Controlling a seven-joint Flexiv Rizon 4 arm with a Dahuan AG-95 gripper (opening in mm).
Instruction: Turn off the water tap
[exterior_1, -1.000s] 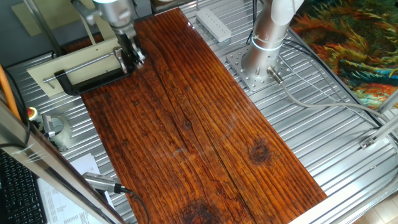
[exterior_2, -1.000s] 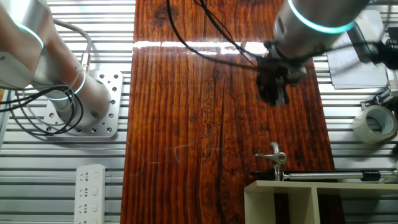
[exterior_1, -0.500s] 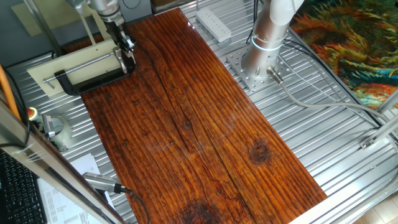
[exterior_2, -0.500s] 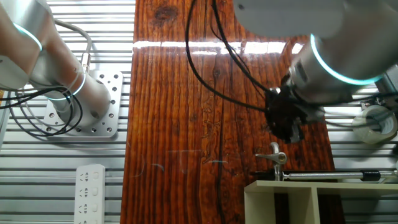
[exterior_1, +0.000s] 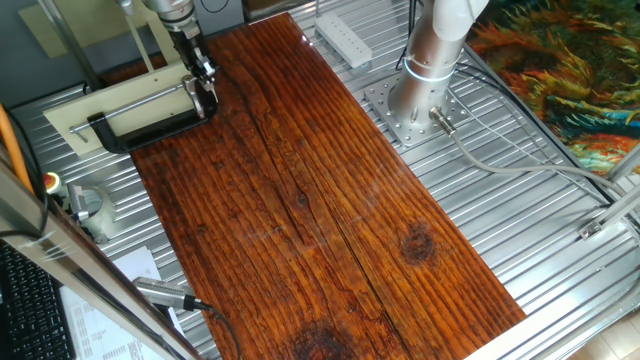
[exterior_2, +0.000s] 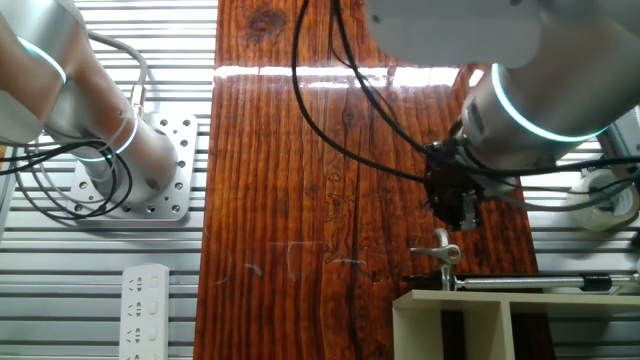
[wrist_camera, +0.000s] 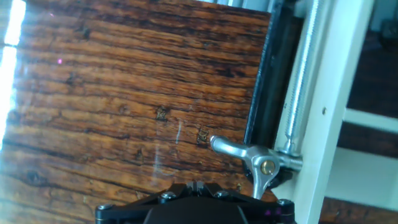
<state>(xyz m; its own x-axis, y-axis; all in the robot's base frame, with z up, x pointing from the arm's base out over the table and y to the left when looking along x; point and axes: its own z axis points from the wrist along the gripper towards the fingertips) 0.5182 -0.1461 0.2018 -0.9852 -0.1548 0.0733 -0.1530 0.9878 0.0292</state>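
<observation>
A: At 5 o'clock in the hand view: water tap (wrist_camera: 261, 165), small metal, held in the black C-clamp (wrist_camera: 264, 93) against the white shelf (wrist_camera: 336, 112).
B: Handling?
A: Rigid, slick, probably stiff to turn. Take the lever arm (wrist_camera: 227, 148) pointing 7 o'clock, near its tip.
B: Arm?
A: Wrist vertical; gripper (exterior_2: 462, 207) hovering just off the tap, closed. Finger gap: none.

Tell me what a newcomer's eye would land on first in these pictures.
First, the long dark wooden board running across the metal table. Next, the gripper hanging just above the small metal tap at the board's edge. The tap is held by a black clamp against a cream shelf; the jaws are closed.
</observation>
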